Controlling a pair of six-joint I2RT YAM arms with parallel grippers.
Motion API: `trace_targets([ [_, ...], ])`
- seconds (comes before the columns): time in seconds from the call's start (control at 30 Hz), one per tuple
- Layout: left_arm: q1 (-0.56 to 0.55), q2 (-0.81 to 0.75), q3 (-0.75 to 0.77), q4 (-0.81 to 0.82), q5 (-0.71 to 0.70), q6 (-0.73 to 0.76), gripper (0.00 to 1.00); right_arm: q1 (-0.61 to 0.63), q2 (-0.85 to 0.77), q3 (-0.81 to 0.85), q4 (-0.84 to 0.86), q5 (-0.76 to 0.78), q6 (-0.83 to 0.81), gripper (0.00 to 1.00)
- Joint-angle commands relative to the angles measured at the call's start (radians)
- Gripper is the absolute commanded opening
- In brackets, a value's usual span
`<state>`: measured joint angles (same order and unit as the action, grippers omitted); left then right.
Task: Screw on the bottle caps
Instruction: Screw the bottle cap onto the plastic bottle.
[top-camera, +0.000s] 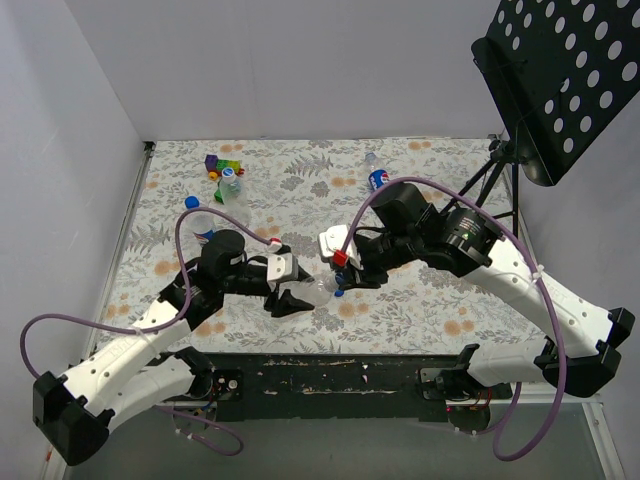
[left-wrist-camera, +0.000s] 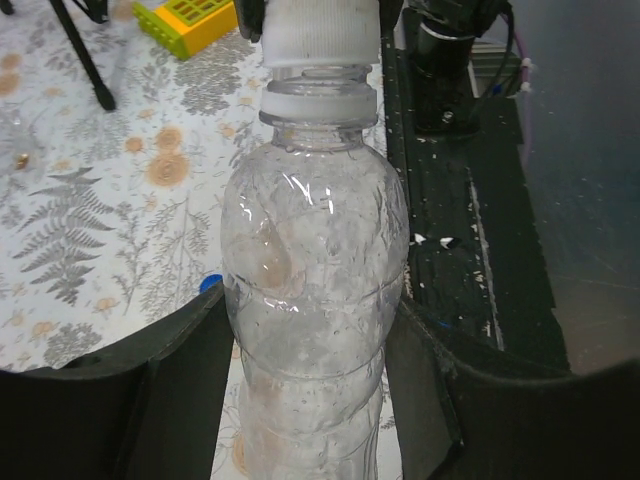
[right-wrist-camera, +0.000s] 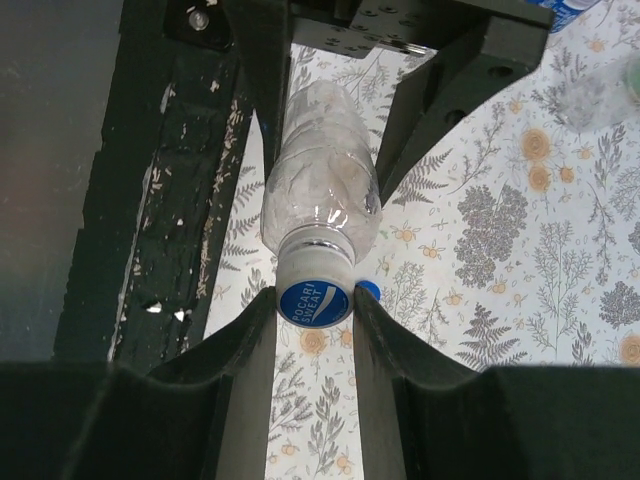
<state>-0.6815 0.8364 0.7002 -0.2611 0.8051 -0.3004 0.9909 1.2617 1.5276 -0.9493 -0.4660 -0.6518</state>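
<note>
A clear, crinkled, unlabelled bottle (left-wrist-camera: 312, 270) lies level between the two arms, well above the table. My left gripper (left-wrist-camera: 310, 400) is shut on its body, one black finger on each side; in the top view this gripper (top-camera: 297, 298) sits left of the bottle (top-camera: 320, 290). My right gripper (right-wrist-camera: 315, 308) is shut on the bottle's cap (right-wrist-camera: 315, 298), a white cap with a blue printed top that sits on the neck. The same cap (left-wrist-camera: 320, 30) shows white in the left wrist view. A loose blue cap (right-wrist-camera: 368, 290) lies on the cloth under the neck.
A Pepsi-labelled bottle (top-camera: 378, 177) lies at the back centre. Another clear bottle (top-camera: 205, 222) stands at the left, and one more (top-camera: 232, 185) next to coloured toy blocks (top-camera: 222, 165). A black perforated music stand (top-camera: 560, 80) rises at the right; the table's black front edge (right-wrist-camera: 160, 200) is close by.
</note>
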Motion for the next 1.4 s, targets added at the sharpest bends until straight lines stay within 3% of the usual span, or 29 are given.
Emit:
trace_targets([
  [0.0, 0.003, 0.036, 0.091, 0.082, 0.176, -0.011, 0.19, 0.023, 0.011, -0.018, -0.098, -0.049, -0.106, 0.24],
  [0.33, 0.002, 0.101, 0.134, 0.124, 0.328, -0.02, 0.2, 0.037, 0.047, -0.038, -0.069, -0.034, -0.163, 0.23],
  [0.57, 0.003, 0.125, 0.11, 0.354, 0.514, -0.19, 0.19, 0.052, 0.065, -0.02, -0.049, -0.046, -0.212, 0.23],
  [0.7, 0.002, 0.139, 0.105, 0.379, 0.513, -0.213, 0.19, 0.058, 0.071, -0.009, -0.046, -0.039, -0.236, 0.23],
  [0.8, 0.002, 0.129, 0.102, 0.355, 0.427, -0.191, 0.19, 0.058, 0.076, 0.0, -0.039, -0.042, -0.221, 0.22],
  [1.03, -0.006, 0.044, 0.065, 0.301, 0.071, -0.068, 0.18, 0.058, 0.12, 0.034, 0.006, 0.027, -0.024, 0.15],
  [1.1, -0.019, 0.024, 0.048, 0.309, -0.041, -0.054, 0.17, 0.058, 0.133, 0.04, 0.039, 0.073, 0.068, 0.02],
  [1.37, -0.09, -0.057, -0.094, 0.474, -0.423, -0.045, 0.14, 0.057, 0.206, 0.068, 0.202, 0.292, 0.562, 0.01],
])
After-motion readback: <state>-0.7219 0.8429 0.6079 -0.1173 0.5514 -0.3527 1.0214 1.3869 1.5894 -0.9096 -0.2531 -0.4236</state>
